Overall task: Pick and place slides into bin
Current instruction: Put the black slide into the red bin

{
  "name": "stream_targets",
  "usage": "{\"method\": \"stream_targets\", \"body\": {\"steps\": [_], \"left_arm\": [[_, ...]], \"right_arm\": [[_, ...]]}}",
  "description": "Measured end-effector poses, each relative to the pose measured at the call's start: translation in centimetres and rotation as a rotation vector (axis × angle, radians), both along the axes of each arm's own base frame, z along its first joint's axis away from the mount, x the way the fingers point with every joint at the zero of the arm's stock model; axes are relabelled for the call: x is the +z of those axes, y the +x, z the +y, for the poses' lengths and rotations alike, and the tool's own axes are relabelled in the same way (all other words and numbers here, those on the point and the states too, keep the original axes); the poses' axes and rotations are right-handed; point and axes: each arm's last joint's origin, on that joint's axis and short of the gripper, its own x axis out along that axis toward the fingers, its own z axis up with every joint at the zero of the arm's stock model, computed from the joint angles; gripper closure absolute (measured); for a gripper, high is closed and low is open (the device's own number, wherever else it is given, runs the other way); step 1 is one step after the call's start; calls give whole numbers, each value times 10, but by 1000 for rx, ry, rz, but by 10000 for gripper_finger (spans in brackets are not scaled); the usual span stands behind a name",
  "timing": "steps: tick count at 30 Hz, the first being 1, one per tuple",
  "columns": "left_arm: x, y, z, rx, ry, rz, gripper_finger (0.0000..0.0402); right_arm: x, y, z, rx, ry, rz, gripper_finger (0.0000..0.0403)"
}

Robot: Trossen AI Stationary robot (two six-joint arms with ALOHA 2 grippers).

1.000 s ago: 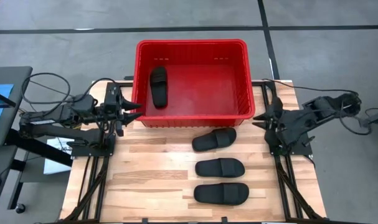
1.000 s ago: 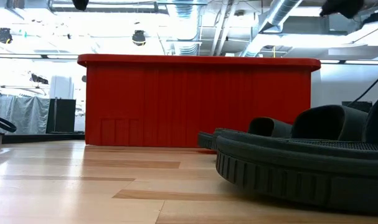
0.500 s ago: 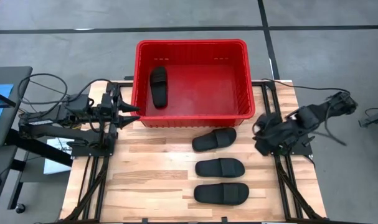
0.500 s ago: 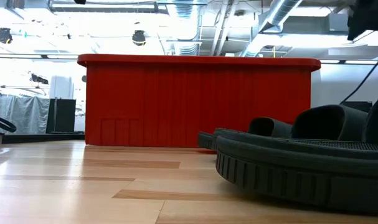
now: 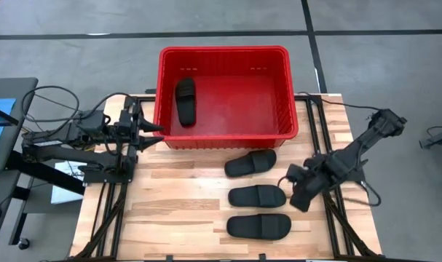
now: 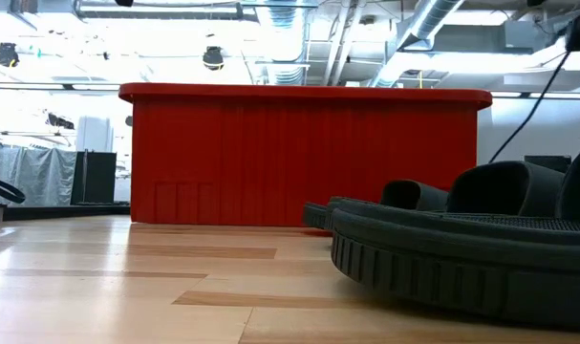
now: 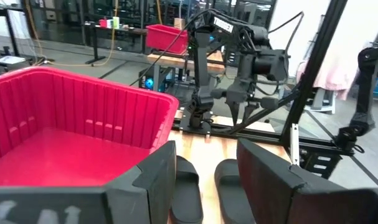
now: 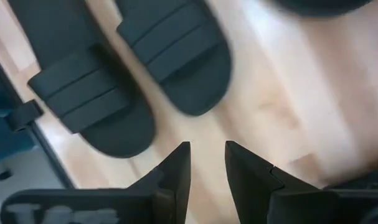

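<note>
High view shows one slide [image 5: 185, 100] lying in the red bin [image 5: 222, 52] and three slides [image 5: 258, 196] left on the tabletop [image 5: 177, 204], the right claw [image 5: 299, 195], fingers slightly apart and empty, beside the middle one, while the left claw [image 5: 154, 126] waits spread near the bin's wall.

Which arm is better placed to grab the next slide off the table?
The right. Its pincer hangs just beside the middle slide of the three on the table, fingers slightly apart. The left pincer waits by the bin's left wall, far from them.
</note>
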Motion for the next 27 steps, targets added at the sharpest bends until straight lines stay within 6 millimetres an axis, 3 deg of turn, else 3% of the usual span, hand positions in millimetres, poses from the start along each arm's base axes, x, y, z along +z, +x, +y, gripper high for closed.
{"method": "stream_targets", "body": {"steps": [14,19,27], "left_arm": [[0,0,-1,-25,-17,-1,242],[0,0,-1,-22,-41,-1,242],[0,0,-1,-25,-42,2,242]], "right_arm": [[-45,28,49,-350,186,215,301],[-61,37,64,-406,266,327,263],[-88,45,78,-456,243,396,195]]}}
